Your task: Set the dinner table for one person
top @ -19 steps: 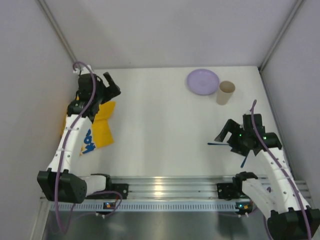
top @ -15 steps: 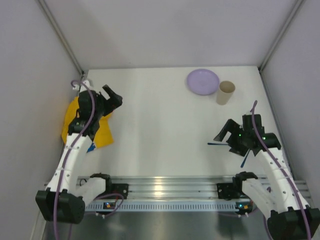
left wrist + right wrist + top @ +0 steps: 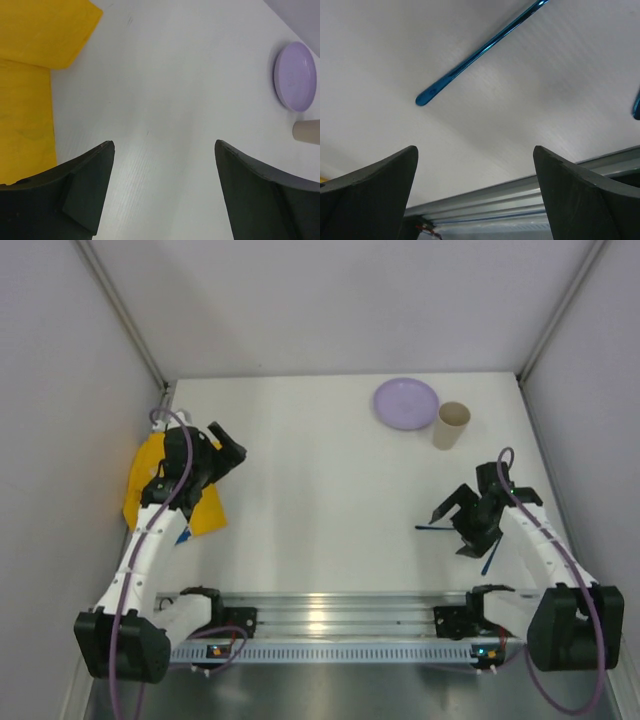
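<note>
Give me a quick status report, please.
Left gripper open, right gripper open, both empty. Table unset: plate, cup far right; mat left. Blue utensil by right gripper. Nothing in the way.

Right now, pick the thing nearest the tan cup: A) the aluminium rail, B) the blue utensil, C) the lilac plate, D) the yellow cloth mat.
C: in the top view the tan cup stands right beside the lilac plate, at the far right of the dinner table.
</note>
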Robot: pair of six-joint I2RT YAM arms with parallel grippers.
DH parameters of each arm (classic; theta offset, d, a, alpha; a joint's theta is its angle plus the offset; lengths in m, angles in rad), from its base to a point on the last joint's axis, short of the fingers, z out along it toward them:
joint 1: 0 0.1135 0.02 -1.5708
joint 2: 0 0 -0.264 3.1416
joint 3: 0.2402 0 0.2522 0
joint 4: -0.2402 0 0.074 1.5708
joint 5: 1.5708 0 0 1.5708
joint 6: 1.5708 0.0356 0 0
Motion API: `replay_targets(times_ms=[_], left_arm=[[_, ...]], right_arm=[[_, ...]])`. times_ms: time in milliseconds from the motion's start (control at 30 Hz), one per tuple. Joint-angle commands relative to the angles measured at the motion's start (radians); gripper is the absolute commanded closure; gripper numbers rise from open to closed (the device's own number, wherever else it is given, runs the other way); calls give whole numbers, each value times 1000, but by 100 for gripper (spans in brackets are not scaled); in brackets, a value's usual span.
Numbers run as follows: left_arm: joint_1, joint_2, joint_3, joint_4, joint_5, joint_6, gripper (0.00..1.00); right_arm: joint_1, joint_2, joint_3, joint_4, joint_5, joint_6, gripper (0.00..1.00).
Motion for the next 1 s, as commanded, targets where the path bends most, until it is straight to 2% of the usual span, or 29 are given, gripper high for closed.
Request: replay_targets(times_ms=[0,233,333,367,533,633,667,733,767,967], left_arm=[[4,-60,-20,11,11,-1,14],[2,-54,-44,10,48,14,15],[2,-45,-54,23,50,11,15],[2,-41,-57,28,51,9,15],[2,-18,-56,25,66,9,18],[2,-11,-62,17,65,11,19],[2,-13,-70,17,65,11,19],[2,-16,-76,19,65,11,20],[2,-18,-82,19,62,11,20],[2,-12,-87,19,68,0,20]], right_arm=[[-76,73,34,32,137,47,0],[-157,245,126,50,294,35,4],[-185,309,106,134,296,35,13],[-189,341,101,147,290,33,19],[-189,438,109,179,281,26,37],[-186,464,107,200,268,19,44],[-185,479,110,205,265,18,53],[-176,501,126,214,267,7,60],[-176,524,133,217,268,3,77],[-174,628,268,213,307,-31,100]])
